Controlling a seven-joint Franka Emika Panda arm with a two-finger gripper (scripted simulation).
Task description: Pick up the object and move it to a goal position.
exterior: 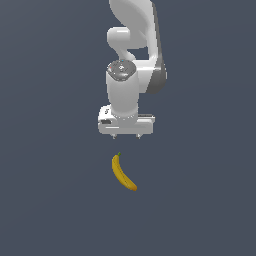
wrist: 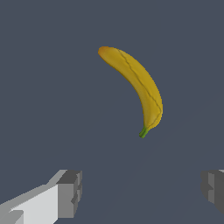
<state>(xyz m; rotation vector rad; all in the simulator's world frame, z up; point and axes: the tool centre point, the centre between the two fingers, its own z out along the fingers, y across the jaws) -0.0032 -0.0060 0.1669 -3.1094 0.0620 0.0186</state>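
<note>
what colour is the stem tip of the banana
Green, on the yellow banana; the stem tip shows best in the wrist view.

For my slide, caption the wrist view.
Open gripper poised short of a curved yellow banana lying on the dark floor.

Even flat simulator lighting, no cast shadows, no glare, slightly pixelated edges

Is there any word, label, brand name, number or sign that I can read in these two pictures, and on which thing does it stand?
No readable text in either view.
Small curved yellow banana: no sticker or print, only dark lines along the peel.
White robot arm: no brand name or number shows.
Open tool: a few tiny dark marks on its white body, too small to read.
Plain dark grey surface: no markings.
</note>
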